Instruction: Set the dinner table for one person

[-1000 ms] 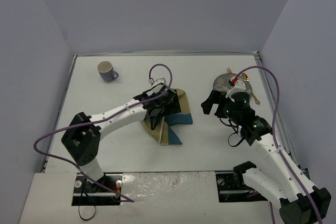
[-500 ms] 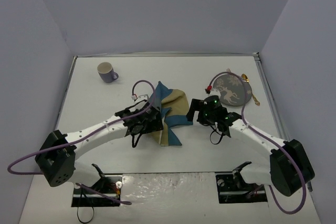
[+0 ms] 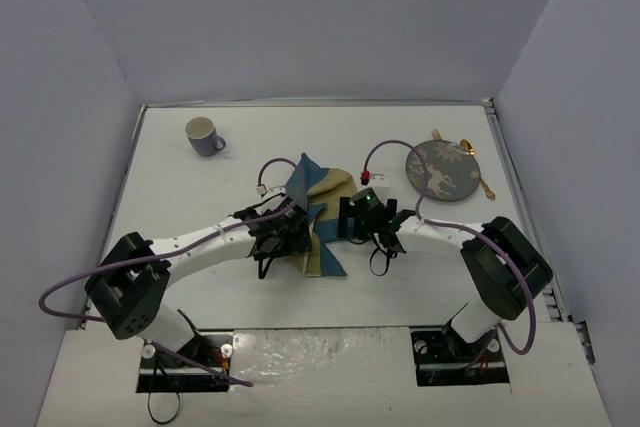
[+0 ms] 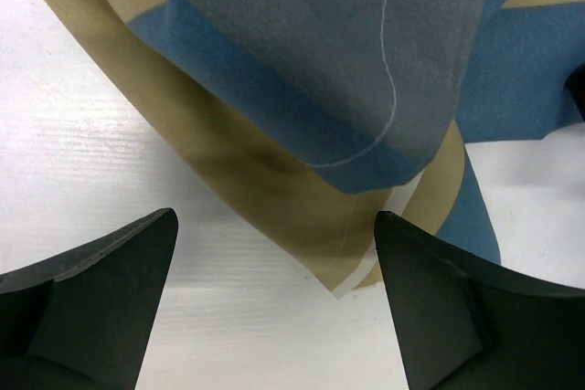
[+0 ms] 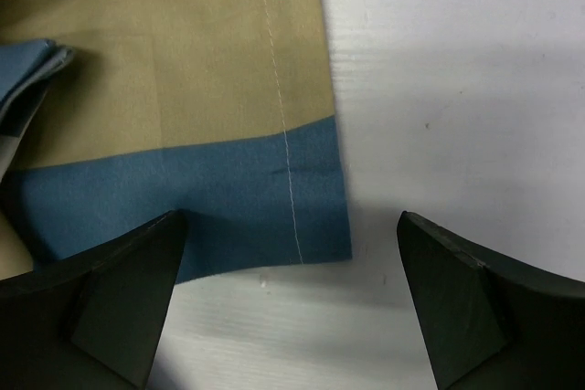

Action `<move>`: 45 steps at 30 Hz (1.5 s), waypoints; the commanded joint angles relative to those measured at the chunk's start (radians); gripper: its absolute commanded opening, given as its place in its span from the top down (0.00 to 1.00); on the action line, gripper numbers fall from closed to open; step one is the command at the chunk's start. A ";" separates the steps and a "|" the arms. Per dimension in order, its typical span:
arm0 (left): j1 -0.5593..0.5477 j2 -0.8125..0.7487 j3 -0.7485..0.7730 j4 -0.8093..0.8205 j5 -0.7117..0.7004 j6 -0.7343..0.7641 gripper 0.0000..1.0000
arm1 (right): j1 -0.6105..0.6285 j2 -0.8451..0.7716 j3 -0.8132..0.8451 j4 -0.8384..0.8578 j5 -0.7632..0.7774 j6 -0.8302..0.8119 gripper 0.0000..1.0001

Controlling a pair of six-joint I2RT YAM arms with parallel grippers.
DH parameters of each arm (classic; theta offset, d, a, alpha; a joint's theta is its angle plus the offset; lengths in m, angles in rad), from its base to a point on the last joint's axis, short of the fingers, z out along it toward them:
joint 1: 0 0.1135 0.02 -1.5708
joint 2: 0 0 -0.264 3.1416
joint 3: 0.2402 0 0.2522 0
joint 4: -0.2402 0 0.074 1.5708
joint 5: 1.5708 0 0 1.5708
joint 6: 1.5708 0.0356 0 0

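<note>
Both arms are stretching in from the near edge, the upper links lying low and angling toward the centre. The left hand and right hand are hovering close together, facing each other. Each is holding its dark fingers spread wide, gripping nothing.

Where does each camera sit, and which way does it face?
Top external: fixed above and behind both arms, looking down on the dinner table; they show whole, left hand and right hand at the placemat.
Left wrist: on the left arm, facing down at bunched placemat folds; two open fingers show.
Right wrist: on the right arm, facing down at a flat hemmed corner; two open fingers show.
Shared: all see the placemat.
</note>
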 commanded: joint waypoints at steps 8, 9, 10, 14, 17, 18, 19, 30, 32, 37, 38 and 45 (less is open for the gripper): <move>0.059 0.024 -0.012 0.117 -0.003 0.024 0.34 | 0.011 0.031 -0.013 0.073 0.068 0.035 0.38; 0.063 0.028 -0.017 0.123 0.005 0.022 0.37 | 0.011 0.029 -0.019 0.074 0.067 0.036 0.43; 0.067 0.032 -0.021 0.130 0.013 0.020 0.40 | 0.011 0.028 -0.026 0.075 0.067 0.037 0.47; 0.070 0.041 -0.034 0.142 0.016 0.017 0.59 | 0.012 0.021 -0.048 0.075 0.064 0.036 0.72; 0.082 0.039 -0.035 0.144 0.012 0.021 0.79 | 0.010 0.016 -0.059 0.071 0.066 0.033 0.88; 0.088 0.034 -0.035 0.143 0.012 0.024 0.85 | 0.009 0.013 -0.062 0.070 0.068 0.032 0.93; 0.098 0.027 -0.034 0.140 0.010 0.035 0.94 | 0.005 0.006 -0.064 0.065 0.071 0.031 0.99; 0.398 -0.121 0.105 -0.106 -0.111 0.328 1.00 | -0.144 -0.194 -0.064 -0.097 0.125 -0.058 1.00; 0.441 -0.117 0.136 -0.141 -0.127 0.364 1.00 | -0.163 -0.214 -0.063 -0.111 0.115 -0.077 1.00; 0.526 -0.037 0.271 -0.140 -0.069 0.425 0.86 | -0.180 -0.201 -0.032 -0.146 0.026 -0.116 1.00; 0.534 -0.008 0.318 -0.150 -0.057 0.451 0.85 | -0.179 -0.191 -0.016 -0.162 0.020 -0.118 1.00; 0.579 0.331 0.679 -0.250 0.051 0.571 0.75 | -0.195 -0.095 0.051 -0.243 -0.067 -0.129 1.00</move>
